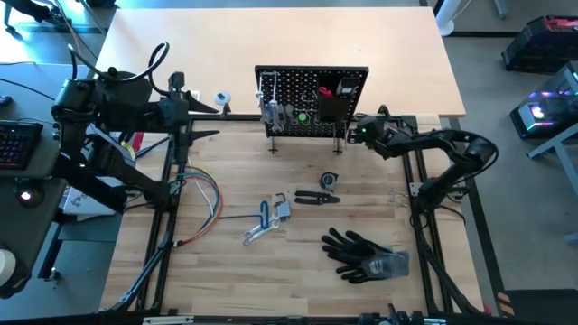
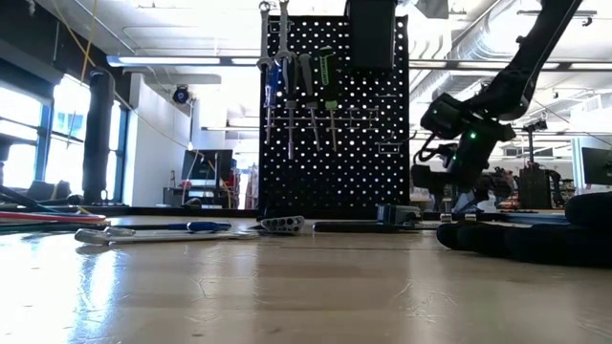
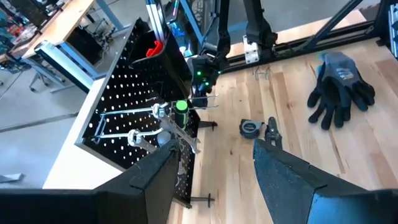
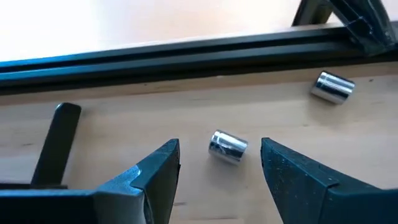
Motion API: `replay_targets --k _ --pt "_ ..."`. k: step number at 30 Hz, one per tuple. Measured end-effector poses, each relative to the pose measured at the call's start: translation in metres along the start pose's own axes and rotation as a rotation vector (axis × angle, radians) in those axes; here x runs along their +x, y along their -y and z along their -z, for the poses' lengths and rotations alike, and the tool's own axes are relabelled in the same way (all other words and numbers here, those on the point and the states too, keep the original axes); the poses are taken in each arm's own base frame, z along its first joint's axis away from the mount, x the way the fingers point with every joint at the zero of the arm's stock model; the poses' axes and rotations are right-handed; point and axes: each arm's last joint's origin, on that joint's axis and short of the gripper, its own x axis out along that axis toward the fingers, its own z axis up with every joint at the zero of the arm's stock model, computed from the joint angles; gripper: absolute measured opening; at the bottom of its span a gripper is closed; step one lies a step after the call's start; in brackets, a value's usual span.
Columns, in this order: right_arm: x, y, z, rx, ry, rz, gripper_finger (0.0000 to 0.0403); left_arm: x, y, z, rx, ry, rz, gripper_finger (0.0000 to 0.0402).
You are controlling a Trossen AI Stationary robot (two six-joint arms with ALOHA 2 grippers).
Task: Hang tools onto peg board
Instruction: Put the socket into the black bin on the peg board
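Right tool (image 4: 219, 165) gapes wide around a shiny steel cylinder (image 4: 227, 147) on wood.

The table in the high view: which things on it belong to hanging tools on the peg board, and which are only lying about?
For the job:
peg board
black pliers
blue-handled tool
silver wrench
right gripper, open beside the board

Lying about:
black gloves
coloured wires

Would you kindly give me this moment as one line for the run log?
left hand: open, idle, left of peg board | right hand: open above silver socket by board's right foot | pliers: on table
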Motion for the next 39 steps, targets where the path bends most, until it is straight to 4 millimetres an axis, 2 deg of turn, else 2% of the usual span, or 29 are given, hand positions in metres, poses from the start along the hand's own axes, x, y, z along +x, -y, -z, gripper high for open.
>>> replay_targets --k 14,18,29,39 --pt "0.025 -0.021 -0.002 -0.037 -0.091 0.162 0.0209 0.000 0.000 0.001 0.003 -0.008 0.001 0.0197" --pt "0.027 -0.025 0.001 -0.055 -0.081 0.178 0.0186 0.003 0.002 0.002 0.010 -0.028 0.006 0.0197" --pt "0.027 -0.025 0.002 -0.074 -0.080 0.180 0.0073 0.032 0.014 0.008 0.055 -0.132 0.037 0.0197" --pt "0.024 -0.027 0.007 -0.132 -0.109 0.175 0.0077 0.037 0.016 0.010 0.043 -0.149 0.041 0.0197"
